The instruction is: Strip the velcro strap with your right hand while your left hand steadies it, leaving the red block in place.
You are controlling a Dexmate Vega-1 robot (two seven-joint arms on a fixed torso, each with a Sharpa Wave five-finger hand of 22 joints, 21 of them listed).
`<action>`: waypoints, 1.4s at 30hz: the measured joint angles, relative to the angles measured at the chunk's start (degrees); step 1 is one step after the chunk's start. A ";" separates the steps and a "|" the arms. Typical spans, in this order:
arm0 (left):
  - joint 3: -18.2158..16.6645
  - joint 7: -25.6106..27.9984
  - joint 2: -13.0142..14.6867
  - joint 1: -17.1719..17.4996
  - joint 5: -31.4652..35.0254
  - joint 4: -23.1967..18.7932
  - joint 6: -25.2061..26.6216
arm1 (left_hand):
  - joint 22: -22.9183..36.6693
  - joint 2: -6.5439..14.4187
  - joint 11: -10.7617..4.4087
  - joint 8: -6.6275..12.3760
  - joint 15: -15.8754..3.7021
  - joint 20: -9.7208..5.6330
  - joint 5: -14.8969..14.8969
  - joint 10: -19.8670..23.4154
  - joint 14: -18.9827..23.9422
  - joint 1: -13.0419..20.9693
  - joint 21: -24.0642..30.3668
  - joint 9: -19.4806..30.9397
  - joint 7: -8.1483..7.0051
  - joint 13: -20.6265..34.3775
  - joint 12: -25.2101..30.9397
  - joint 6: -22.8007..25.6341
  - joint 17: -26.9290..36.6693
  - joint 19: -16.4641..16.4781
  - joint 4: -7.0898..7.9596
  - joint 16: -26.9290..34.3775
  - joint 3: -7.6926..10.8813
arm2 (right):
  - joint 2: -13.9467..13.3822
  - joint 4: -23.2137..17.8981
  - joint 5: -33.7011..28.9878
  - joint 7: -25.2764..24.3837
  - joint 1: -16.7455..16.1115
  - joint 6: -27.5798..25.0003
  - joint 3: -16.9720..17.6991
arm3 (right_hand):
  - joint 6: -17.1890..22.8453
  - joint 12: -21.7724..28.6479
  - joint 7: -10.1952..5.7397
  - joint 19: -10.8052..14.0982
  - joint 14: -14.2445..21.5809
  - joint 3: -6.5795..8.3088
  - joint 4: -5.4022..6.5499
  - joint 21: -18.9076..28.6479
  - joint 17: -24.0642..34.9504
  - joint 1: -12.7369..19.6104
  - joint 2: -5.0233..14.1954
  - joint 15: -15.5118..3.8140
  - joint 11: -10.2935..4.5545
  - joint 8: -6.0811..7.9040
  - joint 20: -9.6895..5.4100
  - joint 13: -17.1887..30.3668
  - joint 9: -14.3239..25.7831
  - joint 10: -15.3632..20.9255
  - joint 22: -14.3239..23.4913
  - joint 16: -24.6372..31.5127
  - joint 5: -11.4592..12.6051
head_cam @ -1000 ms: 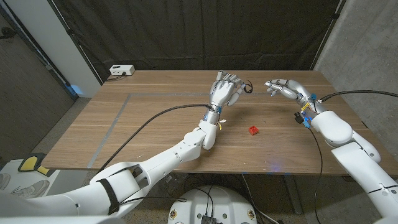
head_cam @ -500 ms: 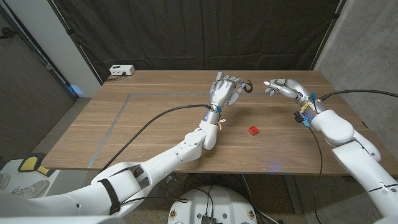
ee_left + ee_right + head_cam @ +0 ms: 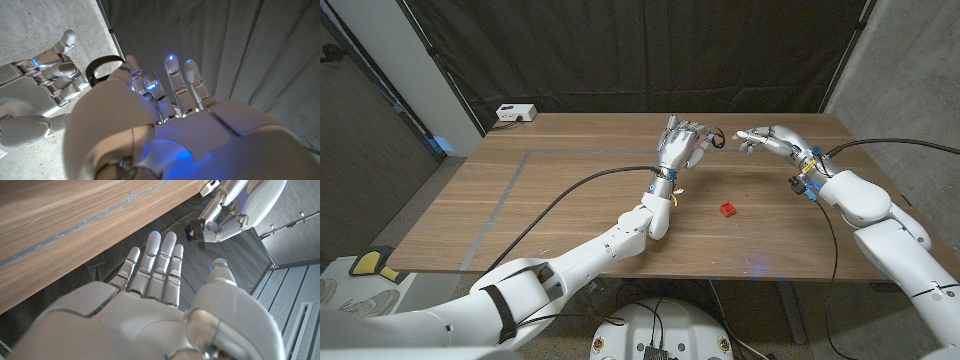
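my left hand point(image 3: 682, 146) pinching velcro strap point(image 3: 718, 139), upper centre of frame | my right hand point(image 3: 772, 141) empty, fingers spread, just right of strap | red block point(image 3: 728, 210) centre, untouched | next: grab loose tab, peel sideways

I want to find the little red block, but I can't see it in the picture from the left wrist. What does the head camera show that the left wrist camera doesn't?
Head view has these; left wrist view lacks them: the red block on the wooden table, and a white box at the far corner.

Left wrist view has this; head view lacks it: a close look along the palm of the left hand.

Both: the left hand holding the black velcro strap, with the right hand nearby, open.
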 measured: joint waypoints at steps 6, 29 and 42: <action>-0.06 0.59 -0.78 -0.48 0.24 1.41 -1.55 | 0.22 0.01 -0.22 -0.16 0.31 0.21 -0.23 -0.23 -0.30 0.01 -0.22 0.00 0.19 0.00 0.00 0.43 -0.42 -0.22 -0.07 -0.40 0.54 | -0.34 -0.54 -0.95 0.11 0.79 -2.43 -1.00 | 0.31 1.49 0.31 0.00 0.14 -0.28 0.22 0.70 -0.05 0.00 0.00 -0.14 0.00 0.00 0.01 1.64 0.00 0.00 0.24 0.45 0.00; 0.42 0.22 -0.94 -1.05 0.01 2.61 -2.93 | 0.10 -0.27 0.23 -0.09 0.10 0.20 -0.65 -0.79 -0.50 1.38 -0.66 -0.38 1.67 -0.01 0.00 2.05 -1.76 -0.20 -1.13 -1.23 1.23 | 4.39 -0.26 1.45 -1.54 1.74 -4.50 -2.11 | 4.64 10.24 -0.55 1.42 3.05 -1.87 0.21 4.85 -1.49 3.18 -0.92 -0.21 -1.59 0.07 -0.17 9.78 0.81 0.96 1.94 4.09 0.64; 1.06 -0.07 -1.45 -1.80 -0.97 4.12 -2.31 | 0.10 0.04 0.36 -0.01 0.10 0.20 -0.90 -0.88 -0.49 1.69 -0.66 -0.33 1.99 -0.01 0.00 2.36 -2.39 -0.20 -1.67 -1.23 0.99 | 6.45 2.52 7.97 3.68 3.21 -4.00 -1.66 | 9.32 14.40 -0.09 3.79 7.26 -0.89 -1.38 8.44 -1.67 10.07 0.28 -0.51 -2.85 1.74 -0.49 11.05 1.45 4.90 3.41 7.38 1.06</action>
